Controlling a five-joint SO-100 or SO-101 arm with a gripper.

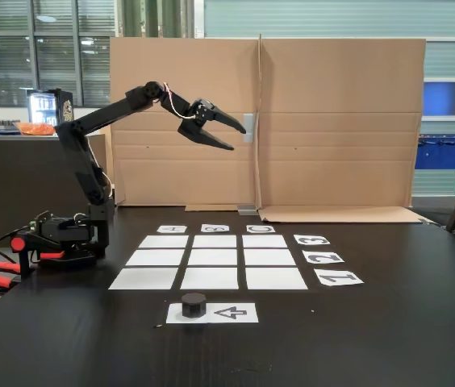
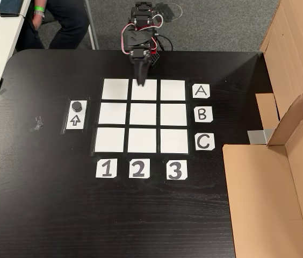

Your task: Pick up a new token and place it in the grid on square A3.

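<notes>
Black table point(image 2: 44, 215) backed by cardboard. Grid point(image 2: 143, 116) blank, square A3 point(image 2: 173, 90) at its 1 o'clock corner in the other view. Gripper point(image 1: 229, 135) raised, jaws partly open, empty. Token point(image 2: 77, 105) sits on arrow strip point(image 2: 75, 120), at 9 o'clock of grid; should be approached from above, jaws centred over it.

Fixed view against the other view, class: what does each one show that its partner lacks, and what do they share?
Fixed view alone: windows and a blue table behind the cardboard wall, and the gripper raised high, open. Other view alone: a person's legs by the table edge. Both: the token on the arrow strip, the empty grid, square A3.
</notes>
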